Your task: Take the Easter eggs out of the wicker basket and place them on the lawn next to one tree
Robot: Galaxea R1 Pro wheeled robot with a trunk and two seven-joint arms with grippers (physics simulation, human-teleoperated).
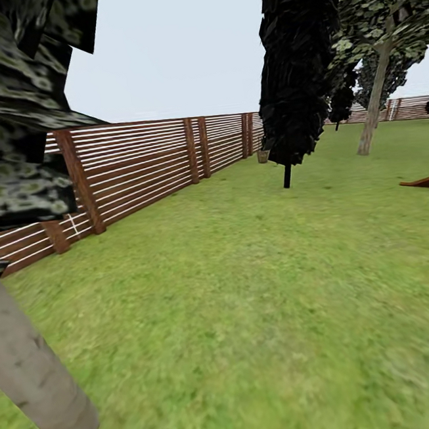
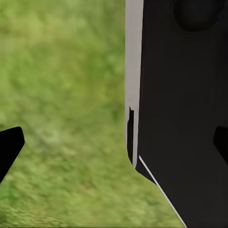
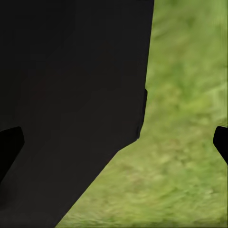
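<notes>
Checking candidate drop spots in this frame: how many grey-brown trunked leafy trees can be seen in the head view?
2. One tree stands very close at the near left, its trunk leaning across the lawn. Another tree stands far right, beyond the dark cypress. Others may hide behind foliage.

The left tool (image 2: pixel 114 147) hangs with its two dark fingertips (image 2: pixel 10 145) set wide apart and nothing between them, beside the robot's black body panel (image 2: pixel 185 118). The right tool (image 3: pixel 114 145) is likewise spread and empty, next to the same dark body (image 3: pixel 71 95).
</notes>
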